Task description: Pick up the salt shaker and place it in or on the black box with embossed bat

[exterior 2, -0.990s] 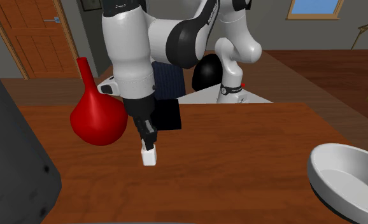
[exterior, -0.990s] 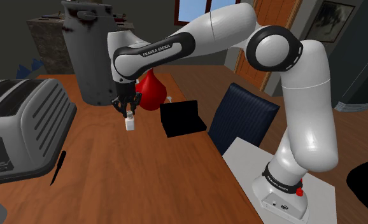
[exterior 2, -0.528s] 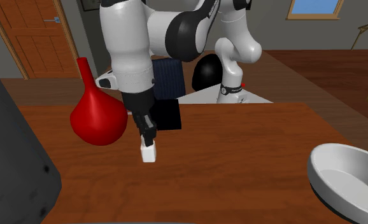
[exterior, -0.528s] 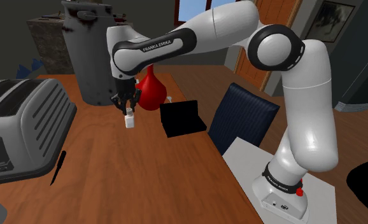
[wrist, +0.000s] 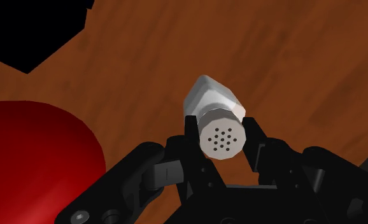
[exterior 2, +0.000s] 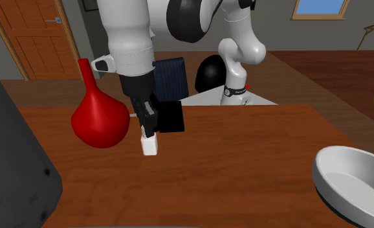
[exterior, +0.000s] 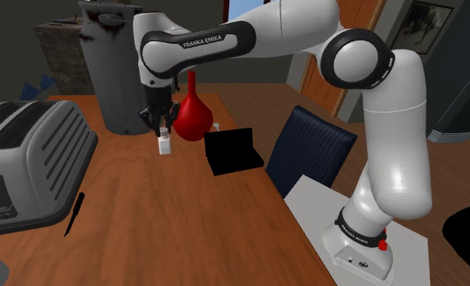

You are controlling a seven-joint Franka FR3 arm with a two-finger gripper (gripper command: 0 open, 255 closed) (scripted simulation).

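The salt shaker [exterior: 164, 146] [exterior 2: 149, 144] [wrist: 217, 114] is small and white with a perforated top, and it hangs a little above the wooden table. My black gripper [exterior: 162, 134] [exterior 2: 147, 126] [wrist: 221, 139] is shut on its upper end, one finger on each side. The black box [exterior: 232, 151] [exterior 2: 169, 117] [wrist: 30, 32] lies on the table just beyond the shaker, toward the stand; its bat emblem does not show.
A red round-bellied vase [exterior: 192, 116] [exterior 2: 100, 119] [wrist: 33, 162] stands close beside the shaker. A tall grey container [exterior: 115, 69] and a toaster [exterior: 26, 158] are at the shoulder view's left, with a black knife [exterior: 74, 213]. A grey bowl [exterior 2: 355, 184] and a blue chair [exterior: 308, 150] are nearby.
The gripper has risen with the salt shaker in it, lifting it off the table. The forearm has swung upward.
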